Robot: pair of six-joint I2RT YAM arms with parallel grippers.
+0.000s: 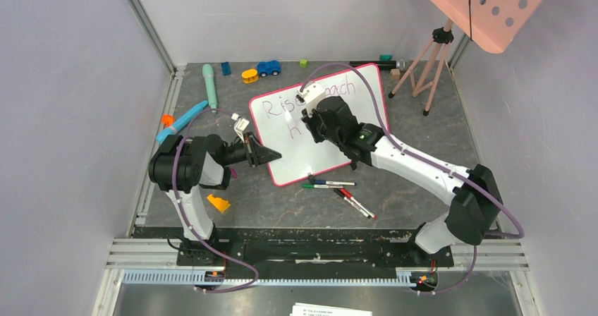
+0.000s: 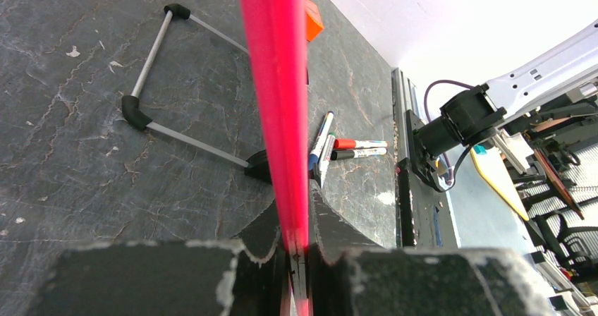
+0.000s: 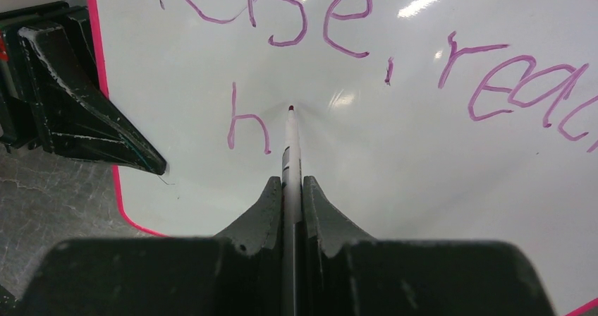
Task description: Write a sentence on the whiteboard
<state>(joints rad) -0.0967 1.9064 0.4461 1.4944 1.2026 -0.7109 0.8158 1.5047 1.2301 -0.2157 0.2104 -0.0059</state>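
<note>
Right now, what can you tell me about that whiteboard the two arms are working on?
The whiteboard is a glossy white rectangle with rounded corners and a thin pink-red rim, sitting skewed mid-table. A thin wire stand with black corners shows behind it. The left gripper clamps its left rim; the right gripper presses the tip of a marker to its face. The sentence, in purplish ink, reads "Rise, reach" plus a lone "h" below.
</note>
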